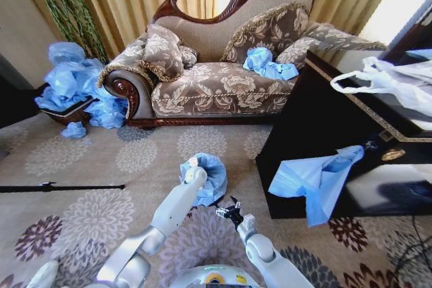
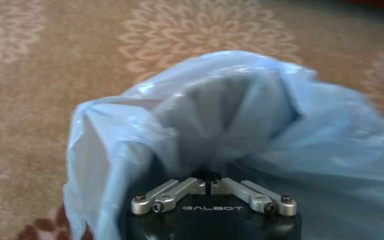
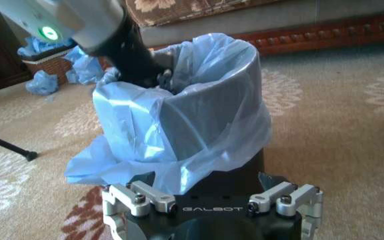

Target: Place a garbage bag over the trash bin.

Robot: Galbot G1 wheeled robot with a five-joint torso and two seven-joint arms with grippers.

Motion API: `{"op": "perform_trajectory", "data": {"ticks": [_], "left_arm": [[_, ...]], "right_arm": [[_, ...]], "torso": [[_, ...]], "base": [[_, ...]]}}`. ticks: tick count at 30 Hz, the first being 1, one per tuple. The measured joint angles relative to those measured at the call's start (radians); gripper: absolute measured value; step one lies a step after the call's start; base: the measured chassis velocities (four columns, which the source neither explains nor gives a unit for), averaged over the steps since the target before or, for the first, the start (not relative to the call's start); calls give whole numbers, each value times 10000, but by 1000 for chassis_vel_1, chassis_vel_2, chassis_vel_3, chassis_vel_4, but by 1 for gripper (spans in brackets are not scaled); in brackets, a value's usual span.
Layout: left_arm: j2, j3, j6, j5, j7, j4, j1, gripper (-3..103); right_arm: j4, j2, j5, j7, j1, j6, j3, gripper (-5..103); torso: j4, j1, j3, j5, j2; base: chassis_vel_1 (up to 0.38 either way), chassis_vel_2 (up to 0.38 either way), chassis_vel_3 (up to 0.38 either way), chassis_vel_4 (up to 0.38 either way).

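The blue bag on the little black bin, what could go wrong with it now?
The garbage bag sits unevenly on the trash bin: one side bunches low, so it might slip off the rim. The left hand, shut, is down inside the bag's mouth; pulling out could drag the thin plastic along or tear it. The right hand, open, waits close to the bin's base, and a nudge might tip the small bin on the carpet.

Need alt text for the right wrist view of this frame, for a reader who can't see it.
A light blue garbage bag is draped over a small black trash bin on patterned carpet, while the left tool reaches into the bag's mouth. The right tool sits open in the foreground, just short of the bin.
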Motion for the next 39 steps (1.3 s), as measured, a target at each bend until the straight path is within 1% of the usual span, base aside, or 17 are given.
{"op": "perform_trajectory", "data": {"ticks": [3, 5, 8, 10, 11, 14, 15, 18, 19, 20, 23, 24, 27, 28, 32, 39], "left_arm": [[28, 89, 68, -69, -130, -458, 117, 0], [117, 137, 76, -142, -176, -681, 177, 0], [154, 181, 59, -224, -80, -765, 165, 0], [-19, 182, -74, -168, 217, -423, 39, 0], [-19, 182, -74, -168, 217, -423, 39, 0], [-528, 104, -204, -112, 624, 341, -192, 0], [-528, 104, -204, -112, 624, 341, -192, 0], [-939, 36, -410, 147, 1172, 1199, -322, 0], [-939, 36, -410, 147, 1172, 1199, -322, 0], [-1109, -25, -539, 391, 1439, 1626, -392, 0], [-1400, -125, -799, 668, 1795, 2566, -555, 0], [-1400, -125, -799, 668, 1795, 2566, -555, 0], [-1518, -172, -979, 757, 2018, 3182, -653, 0], [-1518, -172, -979, 757, 2018, 3182, -653, 0], [-1603, -229, -1192, 773, 2213, 3876, -774, 0], [-1630, -554, -1303, 772, 2452, 4196, -829, 0]], "right_arm": [[1, -16, 4, -7, -12, 6, 30, 100], [4, -19, 4, -12, -54, 15, 62, 100], [-22, 2, -27, -43, -96, 53, 112, 100], [-67, 43, -72, -53, -148, 72, 140, 100], [-67, 43, -72, -53, -148, 72, 140, 100], [-70, 62, -120, -58, -232, 76, 151, 100], [-70, 62, -120, -58, -232, 76, 151, 100], [-38, 27, -127, -58, -294, 75, 174, 100], [-38, 27, -127, -58, -294, 75, 174, 100], [-35, 0, -127, -57, -302, 71, 188, 100], [-31, -15, -126, -40, -304, 57, 209, 100], [-31, -15, -126, -40, -304, 57, 209, 100], [-21, 7, -134, 8, -299, 35, 206, 100], [-21, 7, -134, 8, -299, 35, 206, 100], [-20, 81, -156, 118, -270, 14, 151, 100], [-71, 116, -153, 199, -100, -16, -100, 100]], "torso": [[-4, 0, 0, -2, 0], [-2, 0, 0, -2, 0], [1, -1, -1, -2, 0], [-1, 0, 0, -2, 0], [-1, 0, 0, -2, 0], [-4, 0, 0, -2, 0], [-4, 0, 0, -2, 0], [-3, 0, 0, -1, 0], [-3, 0, 0, -1, 0], [-3, 0, 0, -2, 0], [-3, 0, 0, -2, 0], [-3, 0, 0, -2, 0], [-1, 0, 0, -1, 0], [-1, 0, 0, -1, 0], [-1, 0, 0, -1, 0], [-8, -7, -10, -2, 9]], "base": [[0, 0, 0, 0], [0, 0, 0, 0], [0, 0, 0, 0], [0, 0, 0, 0], [0, 0, 0, 0], [0, 0, 0, 0], [0, 0, 0, 0], [0, 0, 0, 0], [0, 0, 0, 0], [0, 0, 0, 0], [0, 0, 0, 0], [0, 0, 0, 0], [0, 0, 0, 0], [0, 0, 0, 0], [0, 0, 0, 0], [0, 0, 0, 0]]}}
